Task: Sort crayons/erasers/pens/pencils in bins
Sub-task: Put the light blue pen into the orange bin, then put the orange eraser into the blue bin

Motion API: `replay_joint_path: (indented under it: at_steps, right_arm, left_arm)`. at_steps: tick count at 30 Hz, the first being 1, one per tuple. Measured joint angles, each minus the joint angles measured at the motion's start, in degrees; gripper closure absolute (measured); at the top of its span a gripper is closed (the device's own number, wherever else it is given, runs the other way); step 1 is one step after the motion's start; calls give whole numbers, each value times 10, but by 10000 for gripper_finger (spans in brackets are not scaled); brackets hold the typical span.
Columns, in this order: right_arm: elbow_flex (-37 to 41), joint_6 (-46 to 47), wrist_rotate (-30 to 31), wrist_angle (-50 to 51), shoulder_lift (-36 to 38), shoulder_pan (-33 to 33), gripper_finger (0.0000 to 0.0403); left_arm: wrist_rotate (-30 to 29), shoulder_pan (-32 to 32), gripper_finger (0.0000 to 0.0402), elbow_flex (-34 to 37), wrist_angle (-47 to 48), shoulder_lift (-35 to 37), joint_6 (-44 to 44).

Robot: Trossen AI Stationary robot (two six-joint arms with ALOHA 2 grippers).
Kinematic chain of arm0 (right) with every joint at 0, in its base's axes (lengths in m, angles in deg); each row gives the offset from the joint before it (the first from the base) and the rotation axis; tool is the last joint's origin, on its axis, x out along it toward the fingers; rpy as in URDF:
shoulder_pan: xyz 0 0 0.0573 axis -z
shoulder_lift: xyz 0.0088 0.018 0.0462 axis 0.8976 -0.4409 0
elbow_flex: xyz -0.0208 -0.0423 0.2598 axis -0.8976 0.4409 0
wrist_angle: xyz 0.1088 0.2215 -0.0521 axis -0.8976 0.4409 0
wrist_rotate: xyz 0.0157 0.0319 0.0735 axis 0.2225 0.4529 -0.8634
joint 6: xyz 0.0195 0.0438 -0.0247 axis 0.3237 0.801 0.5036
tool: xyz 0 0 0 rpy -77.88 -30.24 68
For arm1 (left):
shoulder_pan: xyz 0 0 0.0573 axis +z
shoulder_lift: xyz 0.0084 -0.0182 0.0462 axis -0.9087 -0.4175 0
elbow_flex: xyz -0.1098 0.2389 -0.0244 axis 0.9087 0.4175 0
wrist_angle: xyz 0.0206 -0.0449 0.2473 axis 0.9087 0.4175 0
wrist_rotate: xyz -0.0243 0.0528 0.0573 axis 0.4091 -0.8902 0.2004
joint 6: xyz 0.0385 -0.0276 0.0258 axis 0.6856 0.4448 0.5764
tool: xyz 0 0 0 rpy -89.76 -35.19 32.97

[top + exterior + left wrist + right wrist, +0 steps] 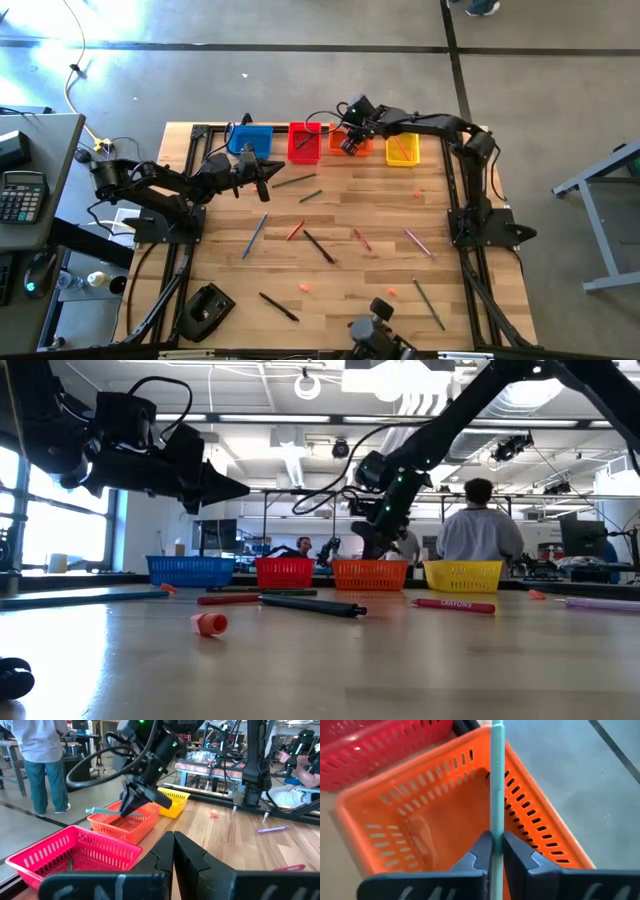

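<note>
The right pincer (496, 851) grips a teal stick (497, 785) over the orange bin (395, 810), ready to drop; the left pincer (268, 172) hangs closed and empty near the blue bin (250, 139). Most sticks and erasers (305, 287) lie unsorted on the table (220, 260).

R gripper (496, 851) clamped, arm extended; L gripper (173, 851) closed.

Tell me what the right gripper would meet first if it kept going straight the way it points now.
Probably the floor of the orange slotted plastic bin. The right gripper, jaws shut on a thin teal stick, points down into that bin, which looks empty beneath it. Depth is unclear, so the stick's far end might meet the bin's rim first.
</note>
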Motion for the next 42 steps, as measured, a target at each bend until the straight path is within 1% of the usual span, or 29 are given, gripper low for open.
replay_joint_path:
  at_steps: [19,22,26,28,32,34,37,40,42]
  right_arm:
    - [0,-9,-3,14,-10,5,386]
    - [0,-6,-1,14,-10,5,369]
    - [0,-4,26,15,-10,5,327]
    - [0,-4,29,16,-9,4,306]
    - [0,-9,29,34,16,-4,282]
    - [0,-11,28,49,40,-12,282]
    - [0,-22,29,73,86,-29,297]
    - [10,-40,27,72,134,-49,326]
    - [40,-45,16,48,164,-59,351]
  left_arm:
    - [0,0,402,0,0,0,-5]
    - [0,0,402,0,0,0,-4]
    - [0,0,401,0,0,0,-5]
    - [0,0,401,0,0,0,-5]
    - [0,0,401,0,0,0,-5]
    - [0,0,401,0,0,0,-5]
    - [0,0,401,0,0,0,-5]
    - [0,0,401,0,0,0,-5]
    - [0,0,401,0,0,0,-16]
